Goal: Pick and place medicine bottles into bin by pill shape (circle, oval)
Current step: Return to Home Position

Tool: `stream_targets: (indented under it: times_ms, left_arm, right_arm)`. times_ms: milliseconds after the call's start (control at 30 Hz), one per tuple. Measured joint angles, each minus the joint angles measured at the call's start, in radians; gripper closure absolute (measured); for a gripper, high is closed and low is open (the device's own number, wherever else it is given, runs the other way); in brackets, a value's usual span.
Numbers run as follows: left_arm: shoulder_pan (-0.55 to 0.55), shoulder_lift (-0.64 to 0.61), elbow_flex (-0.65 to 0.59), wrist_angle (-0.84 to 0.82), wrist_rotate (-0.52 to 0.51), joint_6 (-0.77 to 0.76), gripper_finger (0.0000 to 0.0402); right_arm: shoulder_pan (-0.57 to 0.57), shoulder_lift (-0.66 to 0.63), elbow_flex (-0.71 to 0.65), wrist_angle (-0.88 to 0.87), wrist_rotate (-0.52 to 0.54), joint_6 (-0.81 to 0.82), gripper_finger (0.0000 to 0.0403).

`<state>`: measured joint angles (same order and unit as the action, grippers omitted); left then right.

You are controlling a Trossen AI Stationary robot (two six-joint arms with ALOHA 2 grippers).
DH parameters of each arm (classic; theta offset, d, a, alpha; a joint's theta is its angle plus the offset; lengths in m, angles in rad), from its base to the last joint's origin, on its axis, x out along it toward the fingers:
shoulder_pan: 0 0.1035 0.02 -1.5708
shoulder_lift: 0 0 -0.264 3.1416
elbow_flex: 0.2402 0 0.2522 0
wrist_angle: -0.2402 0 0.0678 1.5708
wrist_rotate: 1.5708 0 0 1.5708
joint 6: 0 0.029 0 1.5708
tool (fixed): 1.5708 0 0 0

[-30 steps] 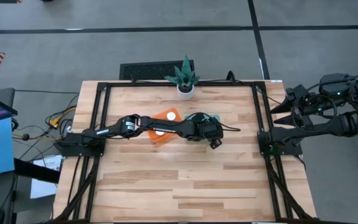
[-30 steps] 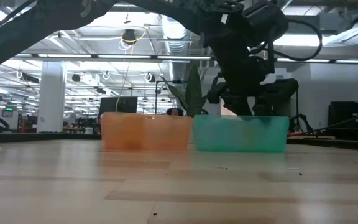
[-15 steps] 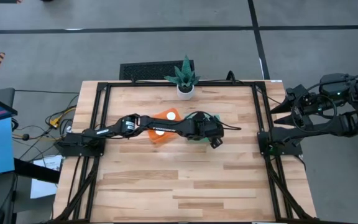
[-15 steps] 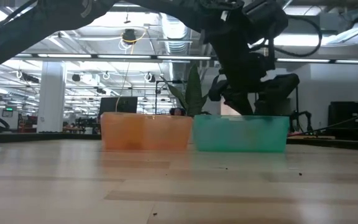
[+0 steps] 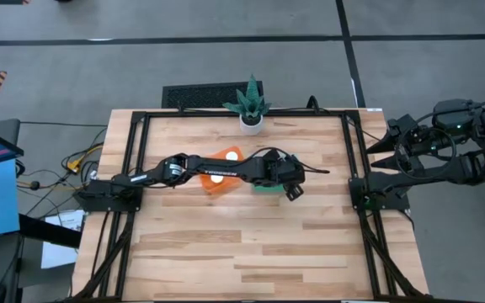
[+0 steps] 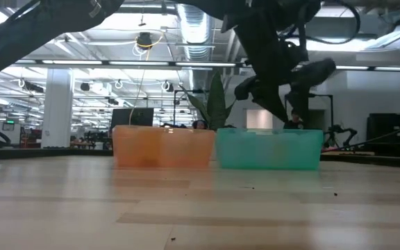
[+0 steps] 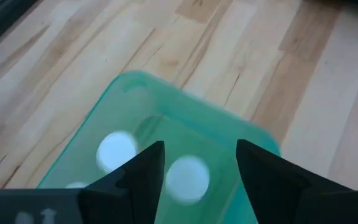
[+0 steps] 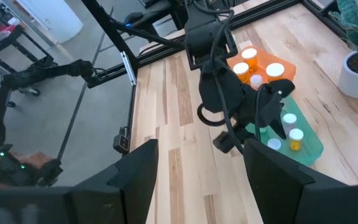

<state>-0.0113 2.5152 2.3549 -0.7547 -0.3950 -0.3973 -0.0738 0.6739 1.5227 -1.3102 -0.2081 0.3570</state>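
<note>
Teal bin, bottles under L end effector.

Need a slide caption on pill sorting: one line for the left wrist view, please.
Left gripper, open, hovers above the teal bin holding white-capped medicine bottles.

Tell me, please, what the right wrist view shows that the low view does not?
Only the right wrist view shows the medicine bottles' white caps inside the orange bin and the teal bin. Only the low view shows the lit hall behind the table. Both show the two bins side by side, the plant, and the left gripper above the teal bin.
</note>
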Motion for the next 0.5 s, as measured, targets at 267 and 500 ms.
stream_targets:
  times_ms: [267, 500]
  left_arm:
    - [-0.002, -0.069, 0.001, -0.045, 0.105, -0.014, 0.0207]
    - [-0.018, -0.225, 0.001, -0.055, 0.229, -0.003, 0.0207]
  right_arm:
    - [0.0, 0.0, 0.0, 0.0, 0.0, -0.014, 0.0159]
    - [0.0, 0.0, 0.0, 0.021, 0.0, -0.071, 0.0159]
